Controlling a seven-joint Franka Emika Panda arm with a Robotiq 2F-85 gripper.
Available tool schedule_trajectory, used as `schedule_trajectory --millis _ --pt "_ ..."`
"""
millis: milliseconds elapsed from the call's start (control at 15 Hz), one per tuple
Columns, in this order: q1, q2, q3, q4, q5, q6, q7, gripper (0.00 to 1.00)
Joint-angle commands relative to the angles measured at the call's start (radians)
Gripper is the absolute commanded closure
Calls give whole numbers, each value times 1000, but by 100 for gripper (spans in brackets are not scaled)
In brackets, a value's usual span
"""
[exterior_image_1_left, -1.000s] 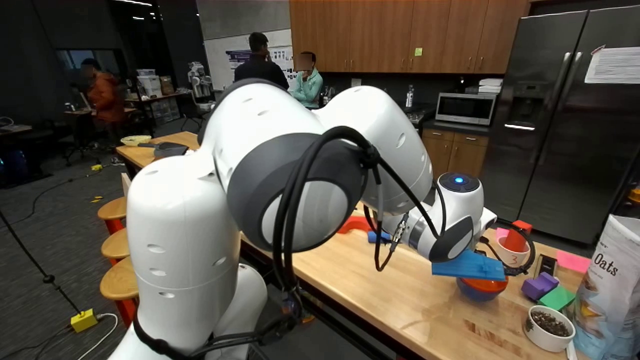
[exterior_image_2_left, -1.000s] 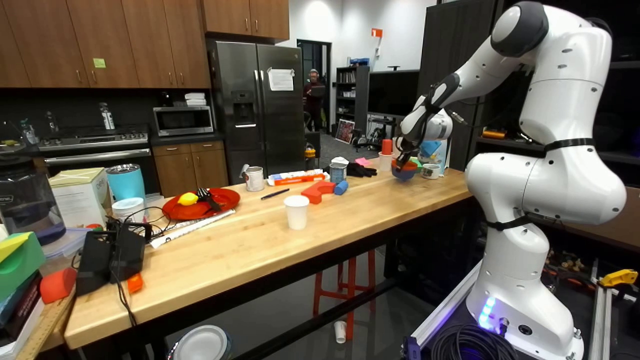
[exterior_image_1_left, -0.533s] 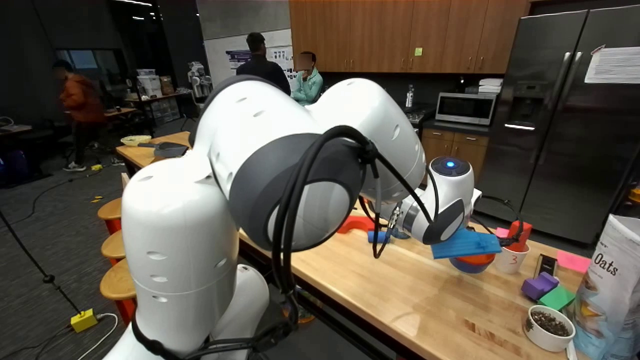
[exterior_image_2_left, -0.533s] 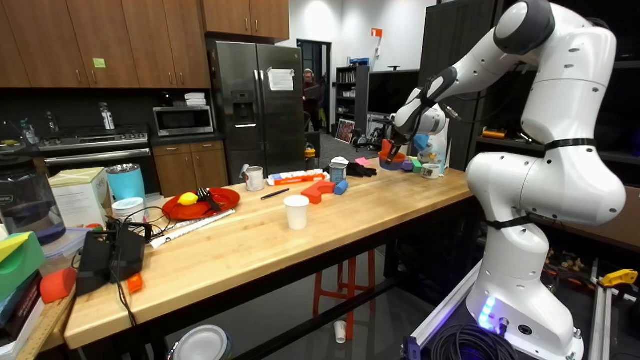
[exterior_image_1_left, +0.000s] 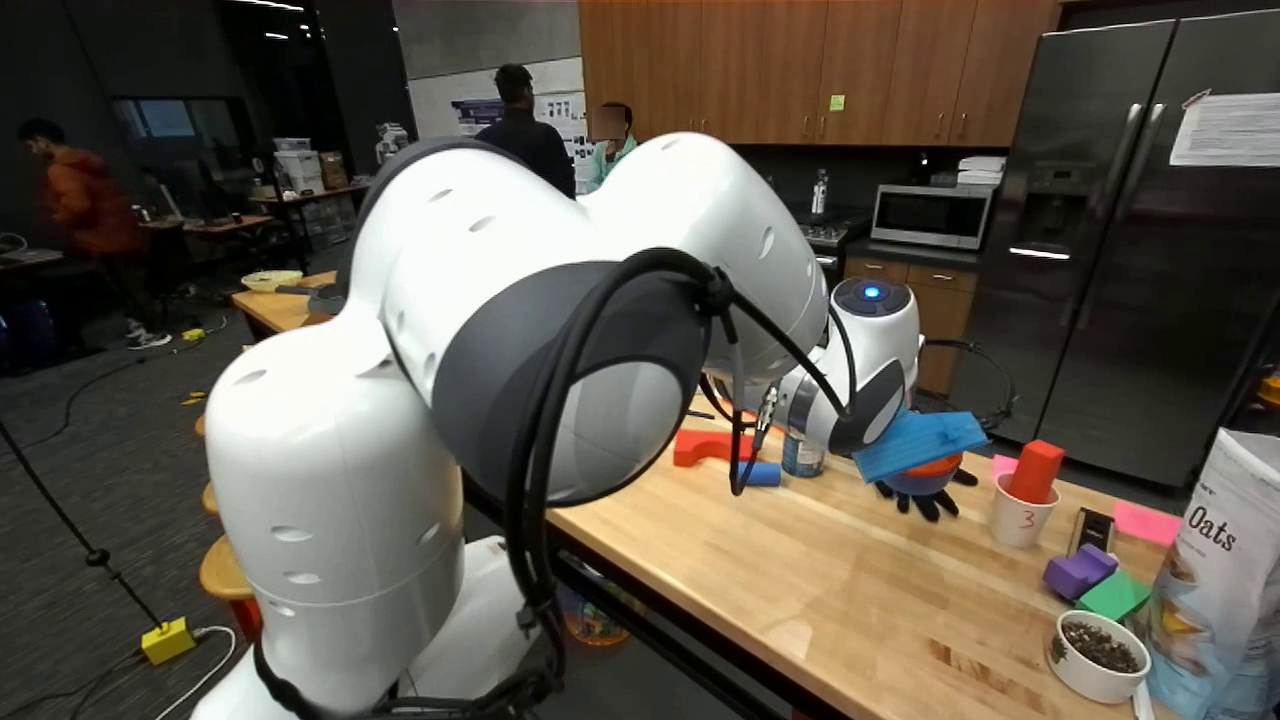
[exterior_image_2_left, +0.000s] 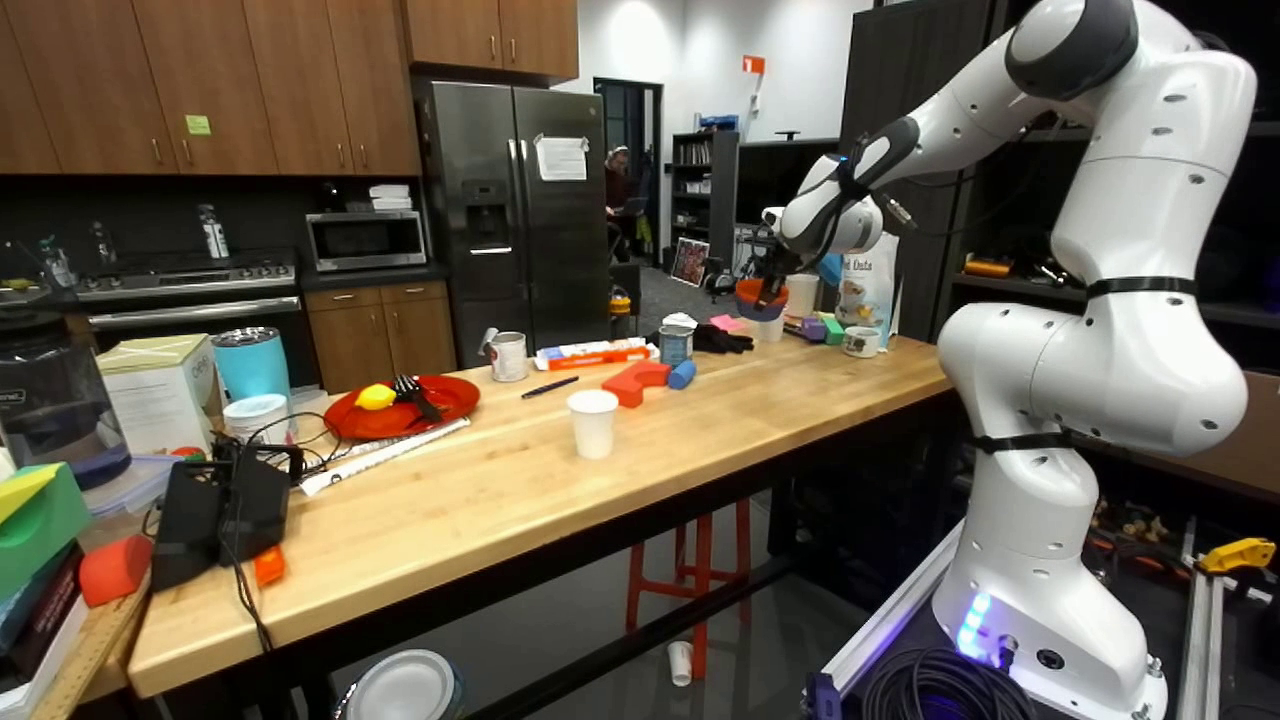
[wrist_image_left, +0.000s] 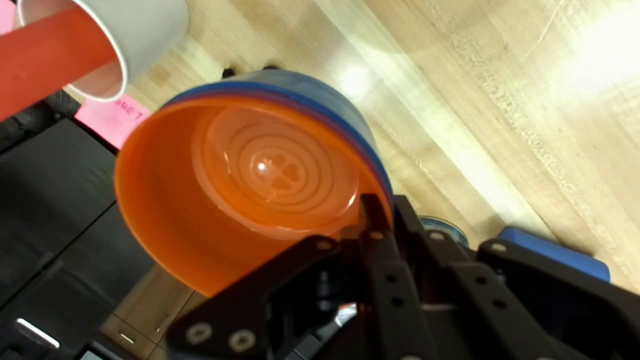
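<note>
The bag (exterior_image_1_left: 1215, 575), well apart from the gripper (wrist_image_left: 389, 210), says "Oats"; the nearer cup (exterior_image_1_left: 1018, 528) says "3". At its tip, the gripper pinches nested rims: orange bowl (wrist_image_left: 270, 170) inside blue bowl (wrist_image_left: 325, 95).

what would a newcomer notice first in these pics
The big white robot arm, bent across the middle of an exterior view, probably wins. Next comes its gripper, clamped on the rims of an orange bowl nested in a blue bowl, above the wooden table. Near them, a red block sticks out of a white cup.
</note>
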Motion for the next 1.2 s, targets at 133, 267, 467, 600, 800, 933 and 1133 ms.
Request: schedule_trajectory --millis 133,267,467,600,800,933,1133 --pt "-156 -11 192 -30 -5 -16 -72 98" --pt "-229 -16 273 -63 -10 -1 -57 98" --pt "-334 -25 401 -121 -21 17 -10 98" --pt "-409 -30 496 -171 -37 46 33 98" --pt "-512 -29 627 -258 -74 112 123 98" --pt "-571 -24 711 -329 -106 174 200 98" --pt "-651 6 841 -429 -147 292 340 98"
